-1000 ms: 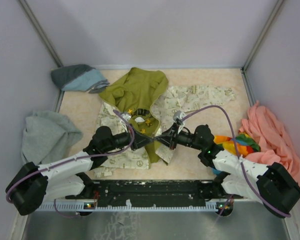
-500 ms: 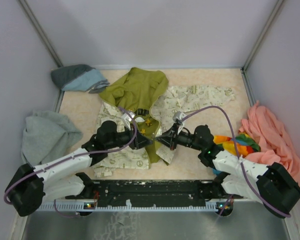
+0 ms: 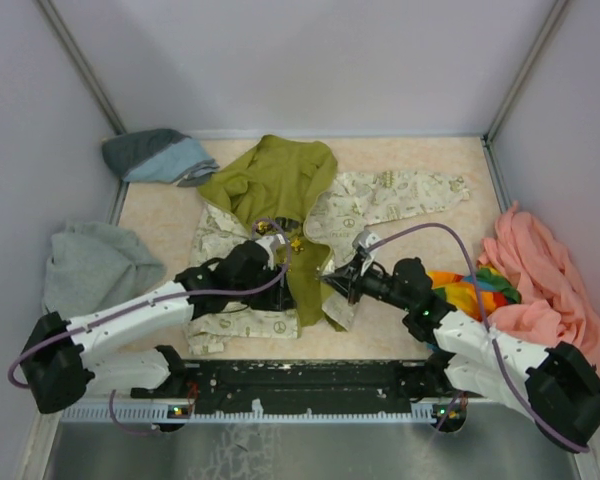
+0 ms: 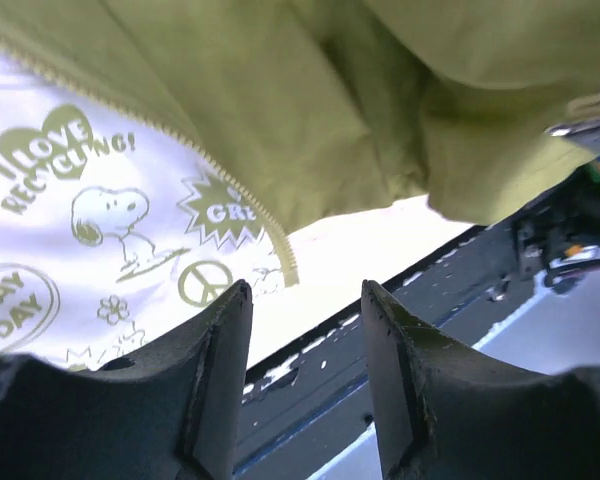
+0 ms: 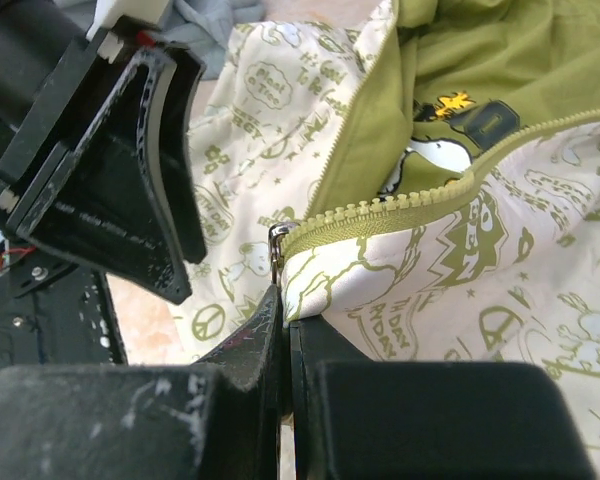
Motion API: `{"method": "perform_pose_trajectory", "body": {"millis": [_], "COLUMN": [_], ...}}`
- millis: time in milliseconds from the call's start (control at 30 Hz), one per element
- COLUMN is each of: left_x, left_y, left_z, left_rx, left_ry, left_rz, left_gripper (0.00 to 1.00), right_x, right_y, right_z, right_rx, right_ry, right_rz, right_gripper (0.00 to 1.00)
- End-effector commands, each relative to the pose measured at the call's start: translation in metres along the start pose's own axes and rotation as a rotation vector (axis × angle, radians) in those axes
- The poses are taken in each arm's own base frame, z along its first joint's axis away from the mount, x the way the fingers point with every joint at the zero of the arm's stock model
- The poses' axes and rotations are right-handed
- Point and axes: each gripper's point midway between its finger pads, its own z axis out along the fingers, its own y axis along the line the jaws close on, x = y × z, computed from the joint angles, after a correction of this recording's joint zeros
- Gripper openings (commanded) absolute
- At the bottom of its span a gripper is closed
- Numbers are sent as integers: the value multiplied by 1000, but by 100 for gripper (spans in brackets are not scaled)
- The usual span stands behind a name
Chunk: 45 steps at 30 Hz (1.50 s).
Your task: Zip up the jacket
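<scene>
From above, the cream fabric jacket with olive-green prints, olive lining and hood lies front-open in the middle of the beige tabletop. Its hood points to the far wall and its hem to the arms, so its long axis and zipper line run near to far. The left tool hovers over the open front, and the right tool sits at the right hem

In the left wrist view, the left tool stands apart with nothing between its fingers, above the olive zipper teeth

In the right wrist view, the right tool is pressed together on the hem corner, just below a small metal zipper piece. The cloth looks light and limp and is likely to bunch, so it is best held taut at the hem beside the zipper foot
</scene>
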Motion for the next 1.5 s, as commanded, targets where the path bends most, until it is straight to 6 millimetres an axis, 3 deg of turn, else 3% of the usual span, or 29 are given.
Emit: {"method": "perform_pose_trajectory", "body": {"millis": [0, 367, 500, 700, 1167, 1467], "left_x": [21, 47, 53, 60, 76, 100], "left_y": [22, 31, 31, 36, 37, 54], "left_z": [1, 35, 46, 45, 53, 58], "left_rx": [-252, -499, -504, -517, -484, -530], "left_ry": [90, 237, 264, 287, 333, 424], "left_rz": [16, 112, 125, 116, 101, 108], "left_gripper": [55, 57, 56, 49, 51, 52], "right_x": [-10, -10, -11, -9, -4, 0], "right_y": [-15, -32, -32, -35, -38, -40], "right_z": [-6, -14, -16, -16, -13, -11], "right_rx": [76, 185, 192, 206, 210, 219], "right_ry": [-49, -64, -69, -64, -39, -21], "right_rz": [-57, -49, -48, -46, -31, -25], "right_gripper": [0, 0, 0, 0, 0, 0]}}
